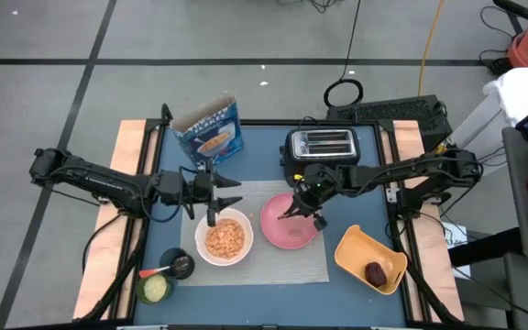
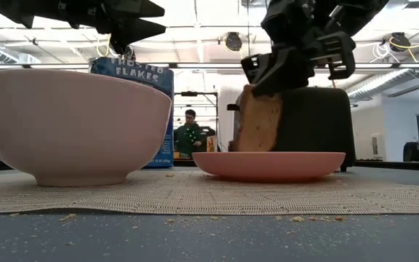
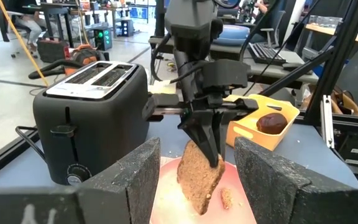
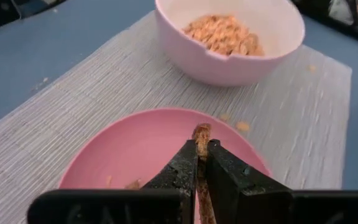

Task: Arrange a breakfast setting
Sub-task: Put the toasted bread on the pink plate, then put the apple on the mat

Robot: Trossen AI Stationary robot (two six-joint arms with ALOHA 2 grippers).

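I see the brown toast slice (image 3: 201,177) pinched on edge between the right gripper's (image 3: 211,157) closed jaws, hanging tilted, its lower corner touching the pink round plate (image 1: 282,233) directly beneath them. The white round bowl (image 1: 225,237) holding cereal sits beside it on the grey rectangular mat (image 1: 282,266).

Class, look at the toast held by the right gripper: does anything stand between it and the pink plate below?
Nothing visible does. The right gripper is shut on the toast, which hangs upright over the plate, its lower edge at the plate's surface. Only crumbs lie on the plate.
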